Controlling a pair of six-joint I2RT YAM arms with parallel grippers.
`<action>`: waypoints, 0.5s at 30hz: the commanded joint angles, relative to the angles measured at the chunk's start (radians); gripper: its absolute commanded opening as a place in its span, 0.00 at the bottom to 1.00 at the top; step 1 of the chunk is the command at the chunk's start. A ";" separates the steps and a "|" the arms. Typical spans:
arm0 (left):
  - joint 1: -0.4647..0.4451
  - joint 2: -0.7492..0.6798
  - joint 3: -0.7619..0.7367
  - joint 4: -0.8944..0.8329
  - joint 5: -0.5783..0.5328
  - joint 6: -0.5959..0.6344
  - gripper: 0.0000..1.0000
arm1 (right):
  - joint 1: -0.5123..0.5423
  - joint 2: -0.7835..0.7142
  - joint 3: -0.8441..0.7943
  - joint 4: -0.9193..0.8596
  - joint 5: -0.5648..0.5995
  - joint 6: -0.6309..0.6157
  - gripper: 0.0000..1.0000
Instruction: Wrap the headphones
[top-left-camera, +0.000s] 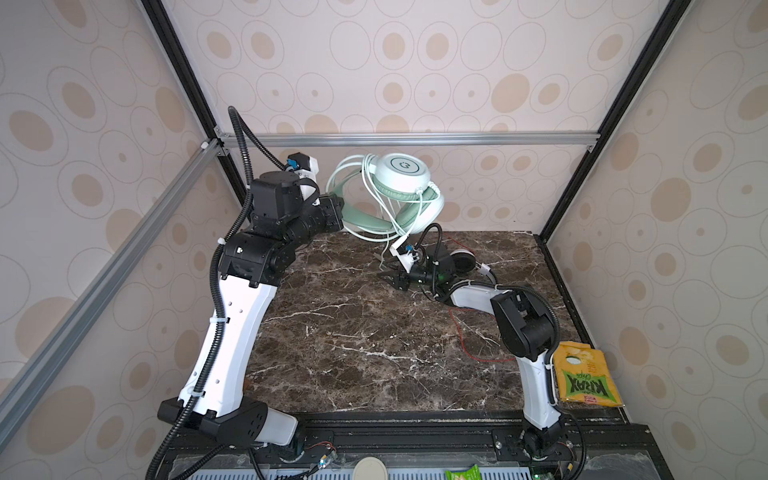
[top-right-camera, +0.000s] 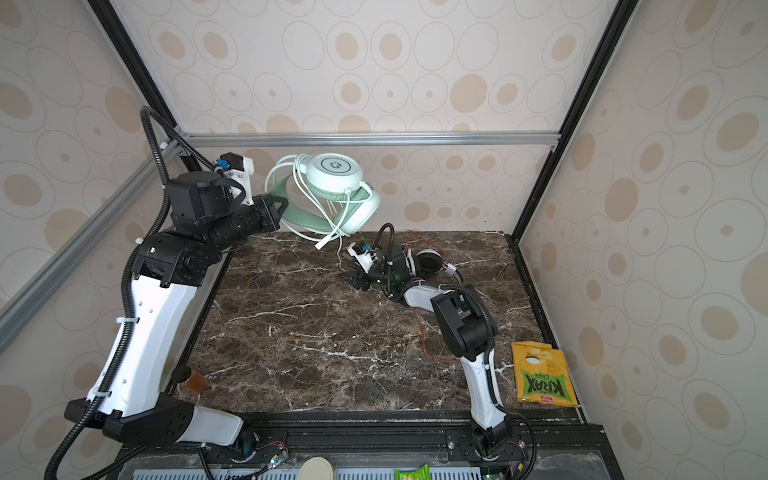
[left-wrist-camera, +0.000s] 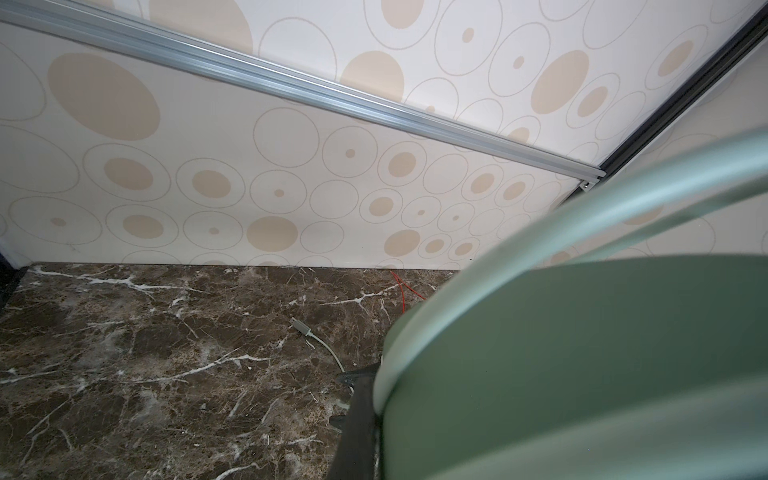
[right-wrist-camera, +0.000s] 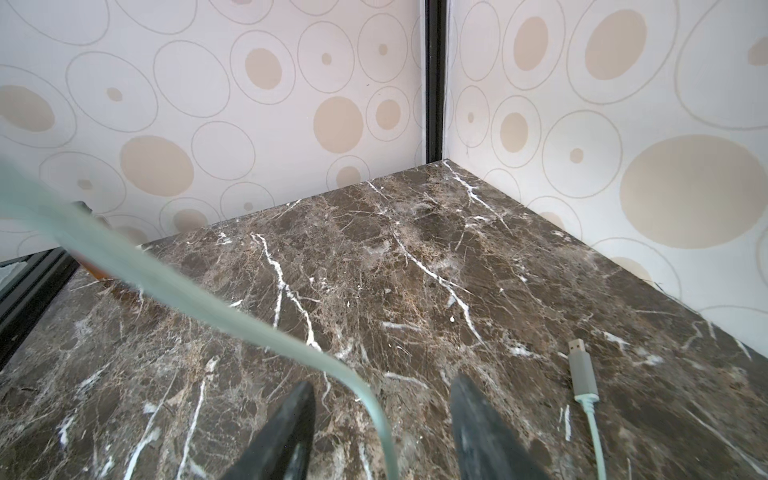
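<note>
The mint-green headphones (top-left-camera: 401, 172) (top-right-camera: 334, 168) hang in the air at the back, with the pale green cable looped round them. My left gripper (top-left-camera: 338, 214) (top-right-camera: 282, 208) (left-wrist-camera: 374, 415) is shut on their headband (left-wrist-camera: 582, 353). My right gripper (top-left-camera: 390, 279) (top-right-camera: 351, 279) (right-wrist-camera: 380, 390) sits low over the marble table (top-left-camera: 353, 340), open, and the pale cable (right-wrist-camera: 249, 328) runs between its fingers. The cable's USB plug (right-wrist-camera: 582, 370) (left-wrist-camera: 300, 325) lies on the table beside it. The white-and-black headphones (top-left-camera: 463, 262) (top-right-camera: 430, 261) lie behind my right arm, their red cable (top-left-camera: 465, 336) trailing forward.
A yellow chips bag (top-left-camera: 584, 374) (top-right-camera: 540, 374) lies at the front right table corner. A green packet (top-left-camera: 463, 473) sits at the front edge. Patterned walls and an aluminium rail (top-left-camera: 407, 139) close in the back and sides.
</note>
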 joint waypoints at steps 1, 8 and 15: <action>0.005 -0.008 0.061 0.064 0.023 -0.042 0.00 | 0.014 0.039 0.053 0.019 -0.007 0.031 0.48; 0.007 0.013 0.101 0.037 -0.008 -0.040 0.00 | 0.016 -0.043 -0.010 0.052 -0.011 0.055 0.00; 0.013 0.047 0.164 0.008 -0.109 -0.100 0.00 | 0.012 -0.337 -0.311 0.024 -0.034 0.021 0.00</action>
